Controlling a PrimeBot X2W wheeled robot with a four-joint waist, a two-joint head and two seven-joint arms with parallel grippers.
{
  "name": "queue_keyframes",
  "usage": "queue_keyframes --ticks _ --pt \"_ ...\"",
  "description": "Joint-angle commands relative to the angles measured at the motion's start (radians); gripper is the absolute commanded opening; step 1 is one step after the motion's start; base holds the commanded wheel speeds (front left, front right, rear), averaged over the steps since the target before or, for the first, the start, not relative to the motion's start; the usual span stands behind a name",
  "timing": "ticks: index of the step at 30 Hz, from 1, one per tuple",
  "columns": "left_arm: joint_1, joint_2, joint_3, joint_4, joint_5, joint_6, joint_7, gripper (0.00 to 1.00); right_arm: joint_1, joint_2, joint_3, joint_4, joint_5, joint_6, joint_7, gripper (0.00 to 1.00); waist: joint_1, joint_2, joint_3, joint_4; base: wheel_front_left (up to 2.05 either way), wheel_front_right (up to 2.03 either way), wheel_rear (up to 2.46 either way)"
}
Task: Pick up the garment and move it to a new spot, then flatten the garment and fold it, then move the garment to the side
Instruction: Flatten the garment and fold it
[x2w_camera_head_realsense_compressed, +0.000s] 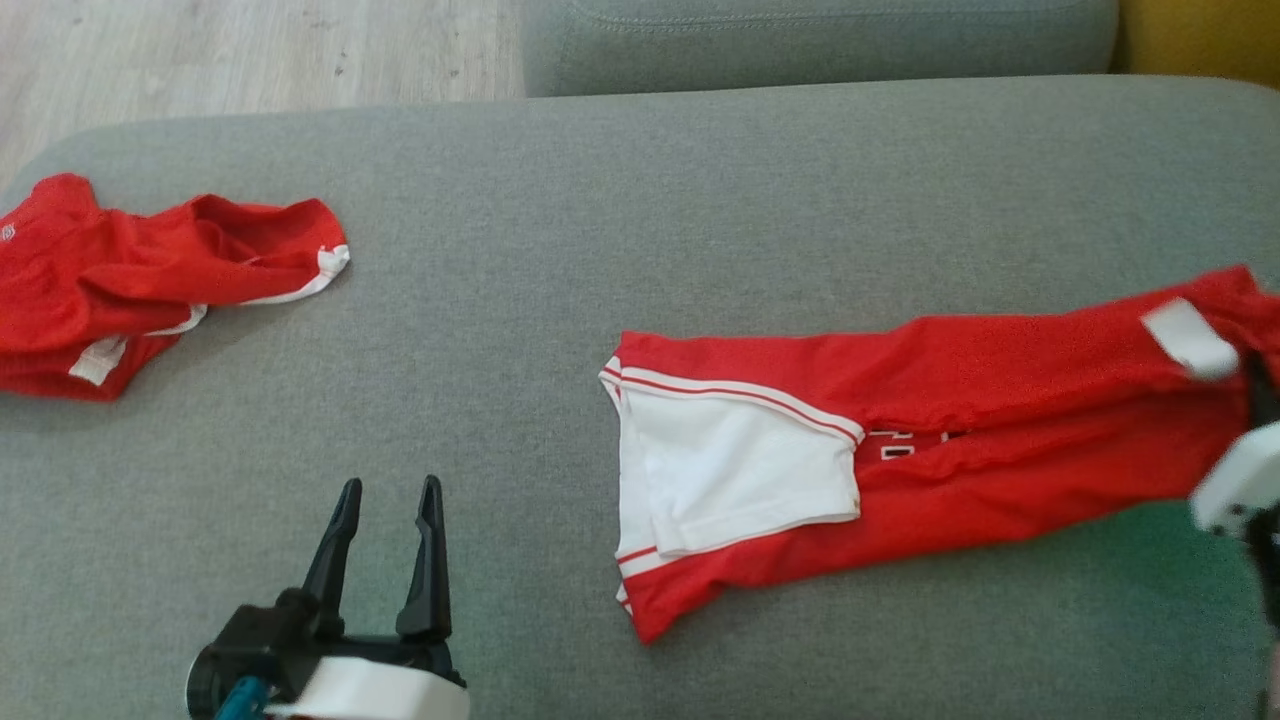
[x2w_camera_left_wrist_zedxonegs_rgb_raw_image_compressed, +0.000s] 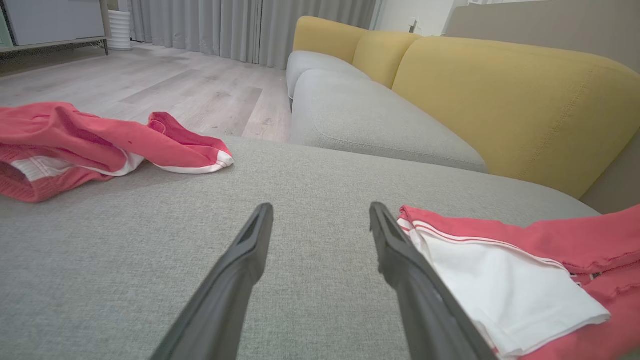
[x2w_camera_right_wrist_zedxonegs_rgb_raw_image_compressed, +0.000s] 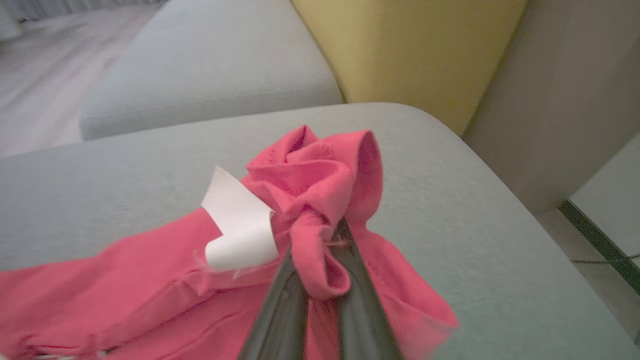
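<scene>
Head view: long red-and-white fabric garment (x2w_camera_head_realsense_compressed: 980, 380) stretches leftward from your right end effector (x2w_camera_right_wrist_zedxonegs_rgb_raw_image_compressed: 320, 240), clamped on its bunched end; left end effector (x2w_camera_head_realsense_compressed: 390, 485) spread empty off the other end.

A crumpled red garment with white trim (x2w_camera_head_realsense_compressed: 150, 280) lies near the left edge of a wide grey upholstered seat (x2w_camera_head_realsense_compressed: 700, 200). Beyond that seat, a second grey seat cushion (x2w_camera_head_realsense_compressed: 800, 40) runs along mustard-yellow backrests (x2w_camera_left_wrist_zedxonegs_rgb_raw_image_compressed: 500, 100). Pale wood-plank floor (x2w_camera_left_wrist_zedxonegs_rgb_raw_image_compressed: 175, 85) stretches to grey curtains (x2w_camera_left_wrist_zedxonegs_rgb_raw_image_compressed: 225, 25), where a white ribbed cylinder (x2w_camera_left_wrist_zedxonegs_rgb_raw_image_compressed: 120, 30) stands just beside a cabinet (x2w_camera_left_wrist_zedxonegs_rgb_raw_image_compressed: 50, 20).
</scene>
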Motion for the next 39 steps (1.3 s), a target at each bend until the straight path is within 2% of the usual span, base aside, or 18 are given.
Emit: queue_keyframes --ticks 1,7,12,21,30,31,32,33,39 --pt "-0.046 0.008 0.027 -0.021 0.005 0.001 -0.010 1.00 0.001 0.003 0.039 -0.071 0.015 -0.001 0.008 0.00 0.0000 0.0000 -0.006 -0.003 0.00 0.00 0.00" --pt "-0.051 0.017 0.022 -0.012 0.004 -0.005 -0.004 1.00 0.058 0.072 0.236 -0.242 0.072 -0.001 0.044 0.00 0.0000 0.0000 -0.027 0.003 0.00 0.00 0.00" --pt "-0.052 0.027 0.021 -0.017 0.004 -0.007 0.002 1.00 0.071 0.112 0.424 -0.279 0.129 -0.001 0.036 0.00 0.0000 0.0000 -0.037 0.020 0.00 0.00 0.00" --pt "-0.054 0.032 0.001 -0.028 0.007 -0.008 0.021 1.00 0.017 0.129 0.671 -0.110 0.260 -0.001 -0.042 0.00 0.0000 0.0000 -0.045 0.077 0.00 0.00 0.00" --pt "-0.062 0.028 -0.009 -0.033 0.009 -0.003 0.026 1.00 -0.088 0.129 0.799 0.097 0.355 -0.001 -0.133 0.00 0.0000 0.0000 -0.024 0.122 0.00 0.00 0.00" --pt "-0.064 0.027 -0.009 -0.032 0.009 -0.003 0.026 1.00 -0.099 0.129 0.809 0.120 0.361 -0.001 -0.142 0.07 0.0000 0.0000 -0.022 0.125 0.00 0.00 0.00" --pt "-0.065 0.026 -0.009 -0.032 0.008 -0.002 0.025 1.00 -0.110 0.129 0.820 0.141 0.364 -0.001 -0.151 0.56 0.0000 0.0000 -0.019 0.127 0.00 0.00 0.00" --pt "-0.066 0.026 -0.009 -0.031 0.008 -0.002 0.024 1.00 -0.120 0.129 0.833 0.157 0.368 -0.001 -0.161 1.00 0.0000 0.0000 -0.016 0.128 0.00 0.00 0.00" --pt "-0.066 0.019 -0.006 -0.025 0.005 0.003 0.017 1.00 -0.161 0.129 0.905 0.167 0.460 -0.001 -0.235 1.00 0.0000 0.0000 -0.009 0.119 0.00 0.00 0.00"
